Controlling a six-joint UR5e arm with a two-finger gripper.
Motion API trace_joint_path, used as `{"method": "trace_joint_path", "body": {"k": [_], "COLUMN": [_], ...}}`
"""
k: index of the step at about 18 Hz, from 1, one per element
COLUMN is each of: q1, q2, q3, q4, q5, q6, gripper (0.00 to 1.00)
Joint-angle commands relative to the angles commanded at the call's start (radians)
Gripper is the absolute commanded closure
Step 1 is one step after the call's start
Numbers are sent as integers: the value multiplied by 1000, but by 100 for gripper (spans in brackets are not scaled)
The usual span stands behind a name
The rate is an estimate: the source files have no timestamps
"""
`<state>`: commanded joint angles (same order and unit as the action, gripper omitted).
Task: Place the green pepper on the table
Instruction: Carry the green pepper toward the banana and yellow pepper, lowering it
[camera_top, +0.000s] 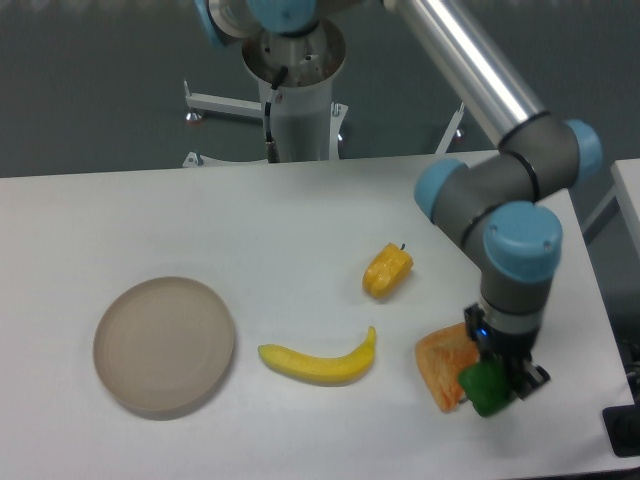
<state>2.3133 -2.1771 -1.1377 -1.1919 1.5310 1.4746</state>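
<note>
The green pepper (484, 389) is small, glossy and bright green. It sits between the fingers of my gripper (497, 384) at the front right of the white table (300, 220). The gripper is shut on it and holds it; I cannot tell whether it touches the tabletop. The pepper appears right beside an orange item. The gripper body hides part of the pepper.
An orange, bread-like toy (440, 368) lies just left of the gripper. A yellow-orange pepper (387, 271) lies behind it. A banana (320, 361) lies at front centre. A round beige plate (164, 344) sits at the left. The table's right edge is near the gripper.
</note>
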Motion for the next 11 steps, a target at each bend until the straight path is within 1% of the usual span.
{"method": "trace_joint_path", "body": {"k": [3,4,6,7,9,11], "q1": [-44,-57,-80,-90,-113,-120], "q2": [103,127,163,175,180,191], "q3": [-141,-184,-250,-272,-301,-324], "q4": [-2,0,8,11,12,14], "q5": [-18,-41,-78,-87,-89,-91], "q6": [-80,-108,-180,-204,-218,-250], "gripper": [62,62,62,62,62,62]}}
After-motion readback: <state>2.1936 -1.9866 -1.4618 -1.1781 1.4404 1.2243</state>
